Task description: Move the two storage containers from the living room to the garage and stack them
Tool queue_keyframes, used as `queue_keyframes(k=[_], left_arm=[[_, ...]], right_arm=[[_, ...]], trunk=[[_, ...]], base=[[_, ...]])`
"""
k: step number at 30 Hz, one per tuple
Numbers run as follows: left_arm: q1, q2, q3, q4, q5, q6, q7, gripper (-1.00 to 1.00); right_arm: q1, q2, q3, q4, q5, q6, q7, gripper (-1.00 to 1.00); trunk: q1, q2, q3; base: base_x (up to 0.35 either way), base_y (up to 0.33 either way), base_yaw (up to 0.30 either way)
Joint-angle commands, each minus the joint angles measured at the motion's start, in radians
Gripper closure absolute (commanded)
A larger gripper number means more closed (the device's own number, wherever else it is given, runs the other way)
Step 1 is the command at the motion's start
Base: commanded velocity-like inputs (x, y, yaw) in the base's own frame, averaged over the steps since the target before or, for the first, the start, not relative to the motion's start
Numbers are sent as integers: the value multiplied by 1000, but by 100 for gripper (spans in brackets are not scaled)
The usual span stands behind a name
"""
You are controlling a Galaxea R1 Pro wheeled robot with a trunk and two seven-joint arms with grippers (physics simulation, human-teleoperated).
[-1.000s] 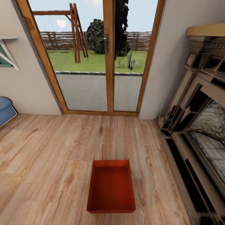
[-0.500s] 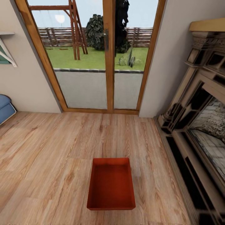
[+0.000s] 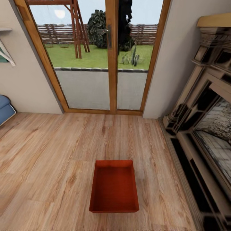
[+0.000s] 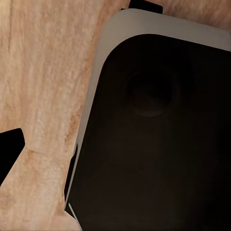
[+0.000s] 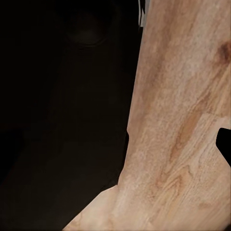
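One red-orange storage container (image 3: 114, 186) rests empty and lidless on the living room's light wood-plank floor (image 3: 48, 160), low in the middle of the head view, its long side running away from me. The garage is out of view. In the left wrist view a dark fingertip (image 4: 9, 150) juts in at the picture's edge over the planks, beside my own dark, grey-rimmed body (image 4: 159, 134). In the right wrist view another dark fingertip (image 5: 224, 144) shows at the edge above the wood. Neither view reveals how the jaws stand.
Wood-framed glass doors (image 3: 96, 64) stand straight ahead, beyond the container, with a lawn outside. The dark ornate fireplace mantel (image 3: 205, 106) runs along the right side. A blue cushion (image 3: 4, 109) pokes in at the far left. Bare planks lie to the container's left.
The whole head picture has slid upward a little, so the camera has moved. The container keeps its place on the planks.
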Motion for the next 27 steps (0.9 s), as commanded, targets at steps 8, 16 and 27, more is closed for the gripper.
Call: queue_keyframes(k=[8, 16, 27], left_arm=[[0, 0, -2, 1, 5, -3, 0, -100], [0, 0, -2, 1, 5, -3, 0, -100], [0, 0, -2, 1, 5, -3, 0, -100]], right_arm=[[-1, 0, 7, 3, 2, -5, 0, -100], [-1, 0, 7, 3, 2, -5, 0, -100], [-1, 0, 7, 3, 2, -5, 0, -100]], trunk=[[0, 0, -13], [0, 0, -26], [0, 0, -43]], base=[[0, 0, 0], [0, 0, 0], [0, 0, 0]])
